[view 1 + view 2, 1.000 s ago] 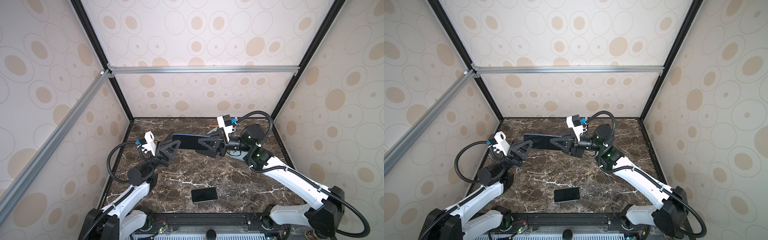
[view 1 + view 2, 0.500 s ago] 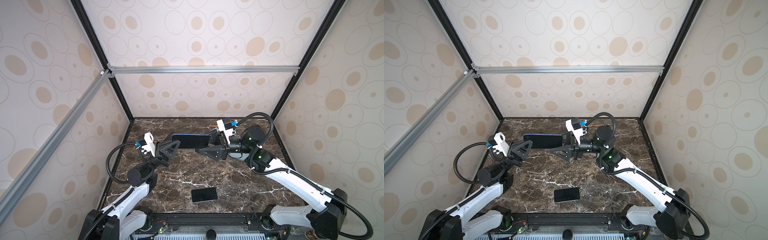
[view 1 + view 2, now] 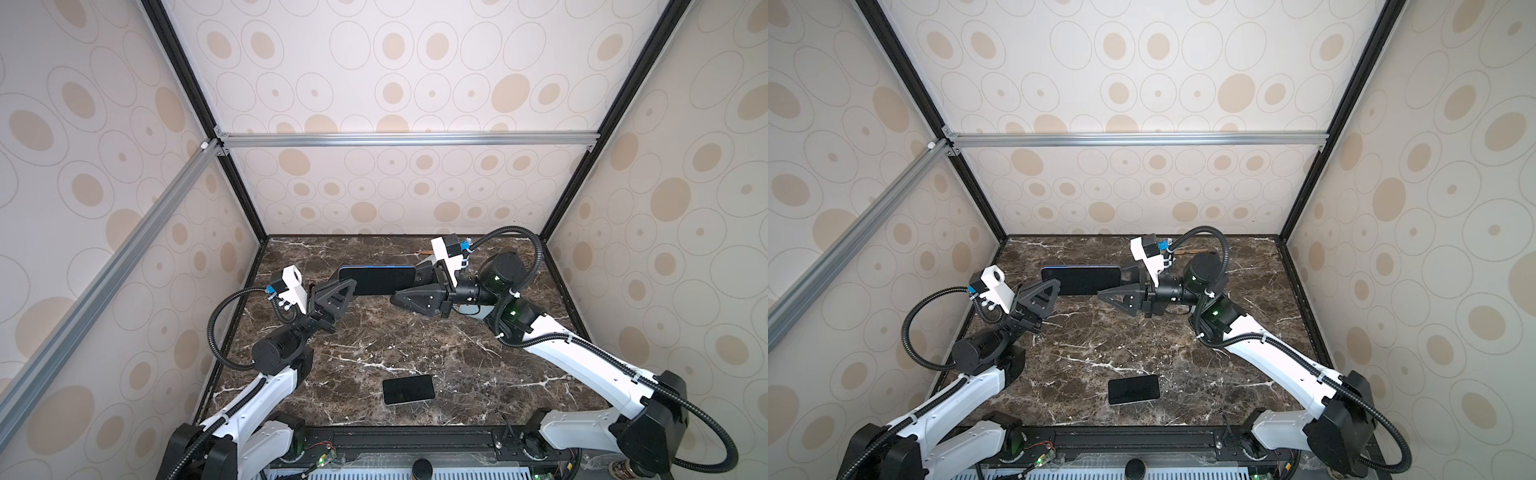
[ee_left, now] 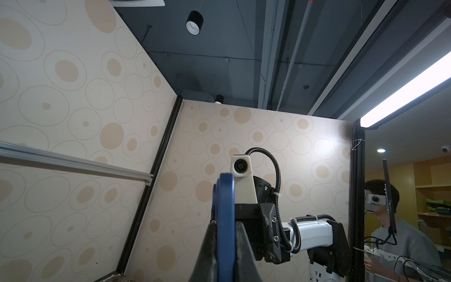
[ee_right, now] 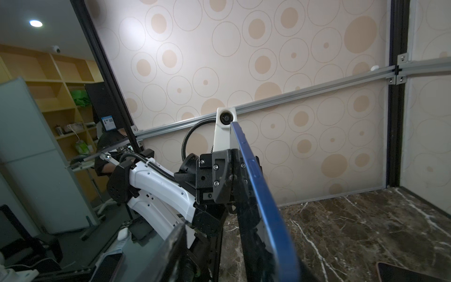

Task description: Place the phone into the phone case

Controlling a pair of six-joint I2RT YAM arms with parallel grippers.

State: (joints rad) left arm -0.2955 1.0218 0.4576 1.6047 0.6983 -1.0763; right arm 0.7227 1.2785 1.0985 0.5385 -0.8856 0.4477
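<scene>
Phone is up in the air over the back of the surface point(image 3: 436, 345), long axis roughly level, bridging the two arms in both top views. On one short end the left gripper point(image 3: 347, 286) has its jaws closed tight on the phone; the left wrist view shows the blue rim pinched between both fingers point(image 4: 246, 256). At the opposite end the right gripper point(image 3: 409, 286) straddles the phone with jaws partly apart. In the right wrist view the blue edge runs along one finger and the other finger sits clear of it, so no clamp on that side. Judgement: the phone is held aloft for a regrip or handover between the arms, with the left carrying the load while the right takes a fresh bite. Which face of the case is the cavity cannot be told. Meanwhile the other phone-shaped thing lies flat, dark face up, near the front edge of the surface, well apart from both sets of jaws and untouched. Insertion not yet begun. Risk: held by one end only, the phone may twist.
</scene>
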